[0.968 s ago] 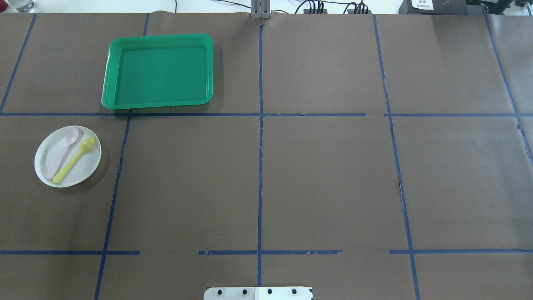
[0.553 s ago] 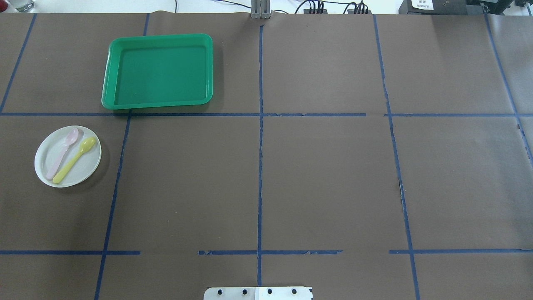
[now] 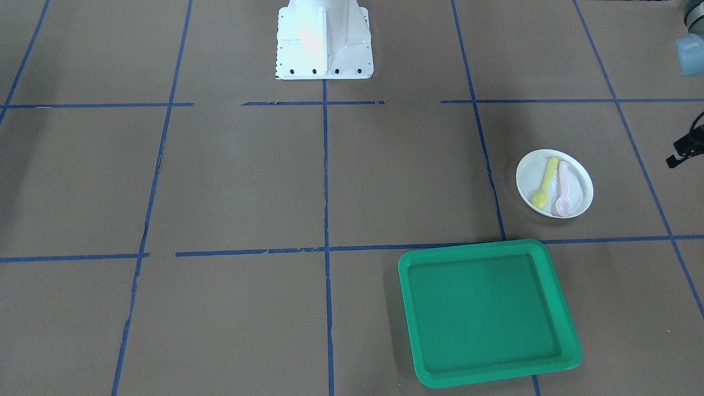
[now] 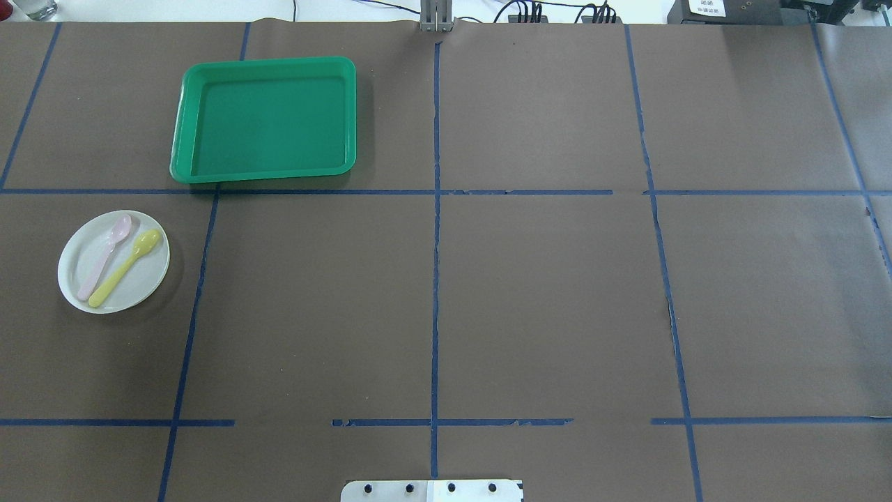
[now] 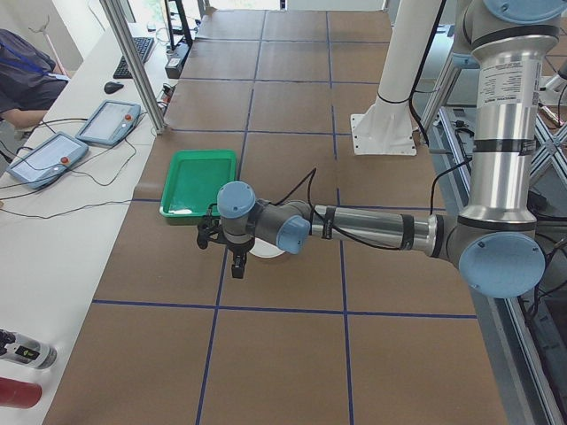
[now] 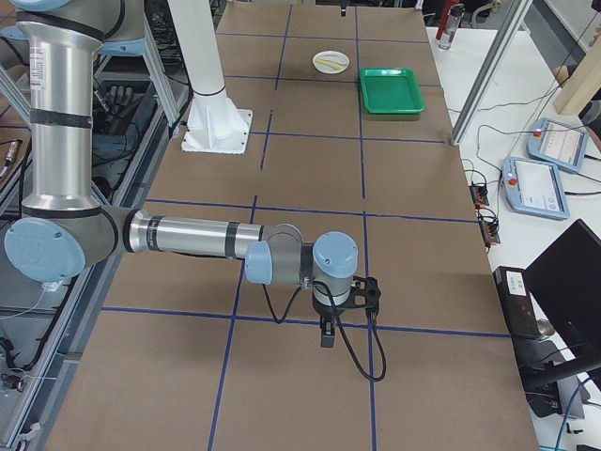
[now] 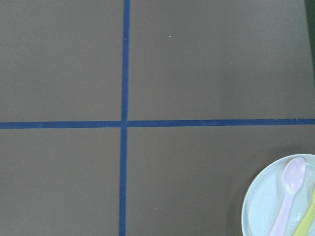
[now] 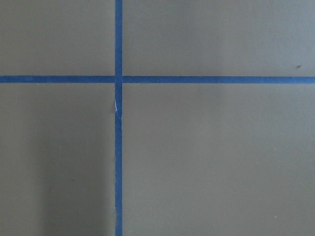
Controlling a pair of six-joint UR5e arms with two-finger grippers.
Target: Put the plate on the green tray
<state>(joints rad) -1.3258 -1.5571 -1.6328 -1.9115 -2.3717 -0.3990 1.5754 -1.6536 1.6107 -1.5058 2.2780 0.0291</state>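
Note:
The small white plate [image 4: 141,280] lies on the table's left side with a pink spoon [image 4: 106,254] and a yellow spoon [image 4: 127,267] on it. It also shows in the front view [image 3: 581,185] and at the lower right of the left wrist view [image 7: 258,206]. The green tray [image 4: 265,122] sits beyond it, empty, apart from the plate. My left gripper [image 5: 237,266] hangs above the table right by the plate [image 5: 264,254]. My right gripper [image 6: 326,336] hangs far off on the other side. I cannot tell whether either is open or shut.
Brown paper with blue tape lines covers the table [image 4: 543,293]. The robot's white base [image 3: 323,41] stands at the near middle edge. Tablets [image 5: 106,122] and cables lie on the side bench beyond the tray. A person [image 5: 22,75] sits there.

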